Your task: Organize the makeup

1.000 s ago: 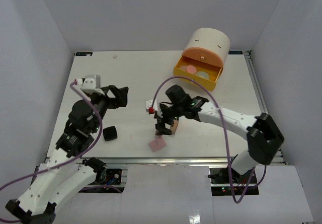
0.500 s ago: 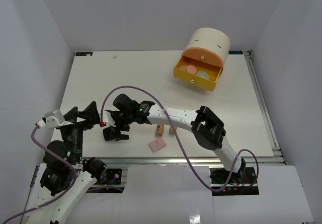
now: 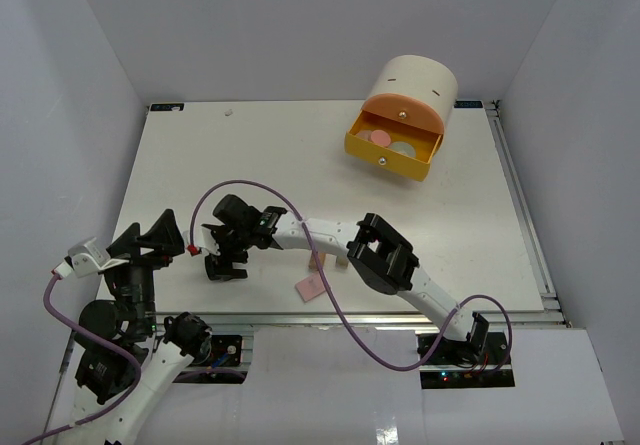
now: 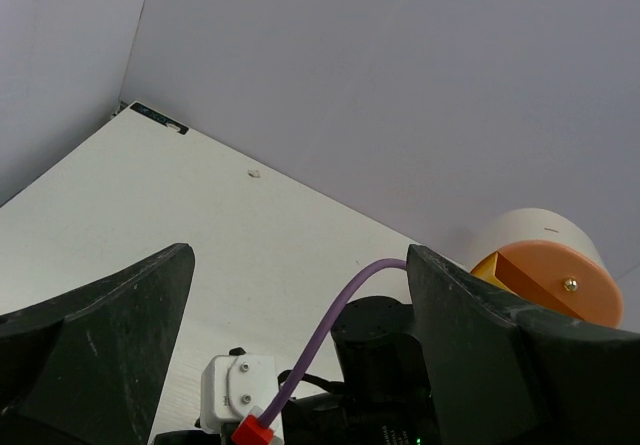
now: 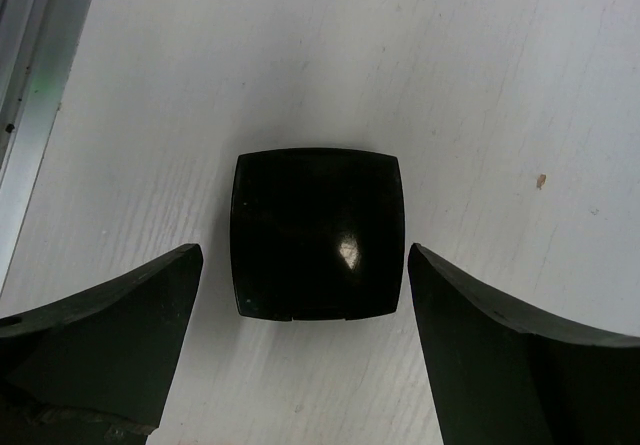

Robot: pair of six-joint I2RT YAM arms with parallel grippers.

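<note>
Worktop (image 5: 480, 85) carries the black square compact (image 5: 315, 230); our right gripper (image 5: 303, 265) straddles it, spread wide, untouching. Our left gripper (image 3: 150, 237), at its nine o'clock, hangs spread too.

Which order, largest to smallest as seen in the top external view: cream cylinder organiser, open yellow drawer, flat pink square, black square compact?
1. cream cylinder organiser, slightly ahead
2. open yellow drawer
3. flat pink square
Unranked: black square compact, mostly hidden beneath the open right gripper in that view.
</note>
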